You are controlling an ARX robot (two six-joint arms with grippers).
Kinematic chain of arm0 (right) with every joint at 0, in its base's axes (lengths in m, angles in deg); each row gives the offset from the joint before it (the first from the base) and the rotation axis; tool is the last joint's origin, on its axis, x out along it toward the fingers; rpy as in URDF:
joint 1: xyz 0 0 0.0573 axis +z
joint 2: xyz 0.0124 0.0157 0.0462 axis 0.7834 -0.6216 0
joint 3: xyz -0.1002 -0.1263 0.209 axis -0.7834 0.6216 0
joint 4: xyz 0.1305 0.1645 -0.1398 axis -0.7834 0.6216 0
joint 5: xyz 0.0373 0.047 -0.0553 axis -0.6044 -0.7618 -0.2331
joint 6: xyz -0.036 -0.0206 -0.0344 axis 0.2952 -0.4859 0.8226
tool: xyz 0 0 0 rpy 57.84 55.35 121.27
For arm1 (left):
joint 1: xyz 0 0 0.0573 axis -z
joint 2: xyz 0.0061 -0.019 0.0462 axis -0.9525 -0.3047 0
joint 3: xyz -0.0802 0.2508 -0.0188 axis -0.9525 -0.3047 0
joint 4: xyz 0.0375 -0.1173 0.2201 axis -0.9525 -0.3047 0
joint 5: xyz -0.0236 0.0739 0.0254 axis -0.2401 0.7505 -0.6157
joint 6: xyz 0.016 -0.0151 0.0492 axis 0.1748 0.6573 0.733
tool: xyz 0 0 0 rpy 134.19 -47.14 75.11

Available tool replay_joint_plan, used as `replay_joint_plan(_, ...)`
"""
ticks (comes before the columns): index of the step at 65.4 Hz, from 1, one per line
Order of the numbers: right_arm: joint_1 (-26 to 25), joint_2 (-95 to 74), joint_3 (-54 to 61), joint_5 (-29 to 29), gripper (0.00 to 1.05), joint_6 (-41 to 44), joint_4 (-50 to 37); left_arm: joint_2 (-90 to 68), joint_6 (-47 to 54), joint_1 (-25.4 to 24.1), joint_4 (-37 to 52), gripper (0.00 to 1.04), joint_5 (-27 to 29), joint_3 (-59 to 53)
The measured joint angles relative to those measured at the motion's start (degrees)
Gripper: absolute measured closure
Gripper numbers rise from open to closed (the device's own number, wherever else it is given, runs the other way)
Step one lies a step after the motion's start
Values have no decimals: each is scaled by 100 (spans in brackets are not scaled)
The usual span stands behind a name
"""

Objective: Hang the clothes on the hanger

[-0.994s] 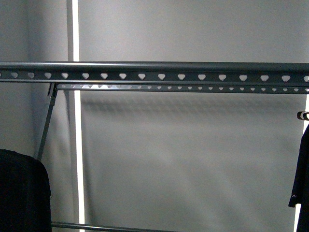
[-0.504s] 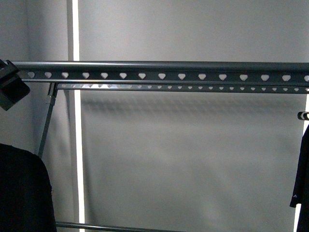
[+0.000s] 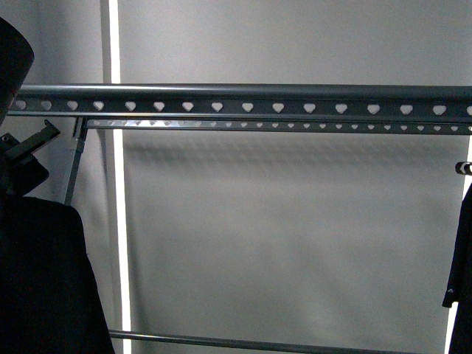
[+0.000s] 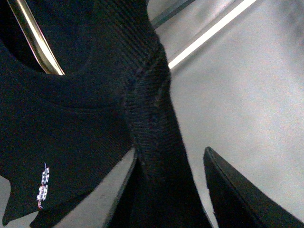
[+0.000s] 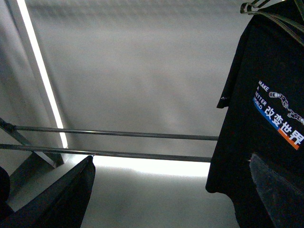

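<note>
Across our front view runs the grey clothes rack (image 3: 251,99), its rail punched with heart-shaped holes. A thinner punched rail (image 3: 295,126) sits just behind it, with a slanted leg (image 3: 74,166) at the left and a low crossbar (image 3: 258,343) beneath. A bright light strip (image 3: 114,221) cuts the wall vertically. At far right a printed T-shirt (image 5: 266,118), black, reading "MAKE A BETTER WORLD" over a blue-orange stripe, hangs on a coat hanger (image 5: 254,6).

The black T-shirt (image 3: 37,280) fills the lower left, below the rail. Our left wrist view shows its ribbed collar around a bronze hanger bar (image 4: 33,38).

Our left gripper (image 3: 26,151) sits just above it, reaching up past the rail's left end. Both fingers show, standing apart with the black cloth between them. The right gripper (image 5: 171,159) is low, its jaws wide apart and empty.
</note>
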Motion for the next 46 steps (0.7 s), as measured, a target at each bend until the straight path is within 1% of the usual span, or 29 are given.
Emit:
replay_joint_plan(4,0,0,0,2,7,0,0,55,-11,4,98,96,-153,-125)
replay_joint_plan(6,0,0,0,2,7,0,0,125,-66,7,125,100,-256,-240)
replay_joint_plan(11,0,0,0,0,7,0,0,299,-11,35,160,101,-463,-474)
replay_joint_plan(20,0,0,0,0,7,0,0,791,415,120,356,101,-1021,-970)
replay_joint_plan(27,0,0,0,2,7,0,0,1172,949,221,490,101,-1644,-1259)
replay_joint_plan(34,0,0,0,2,7,0,0,1554,1687,343,623,101,-2577,-1513)
replay_joint_plan(35,0,0,0,0,7,0,0,1641,1886,363,573,101,-2874,-1552)
replay_joint_plan(37,0,0,0,2,7,0,0,1718,2041,380,498,101,-3182,-1580)
replay_joint_plan(38,0,0,0,2,7,0,0,1790,2319,398,393,101,-3488,-1600)
replay_joint_plan(40,0,0,0,2,7,0,0,1853,2551,411,275,101,-3775,-1611)
replay_joint_plan(41,0,0,0,2,7,0,0,1906,2802,420,149,101,-4059,-1620)
replay_joint_plan(43,0,0,0,0,7,0,0,1956,2992,426,20,101,-4260,-1622)
replay_joint_plan(44,0,0,0,0,7,0,0,1991,3322,431,-116,101,-4586,-1622)
replay_joint_plan(46,0,0,0,0,7,0,0,2020,3519,428,-260,101,-4837,-1620)
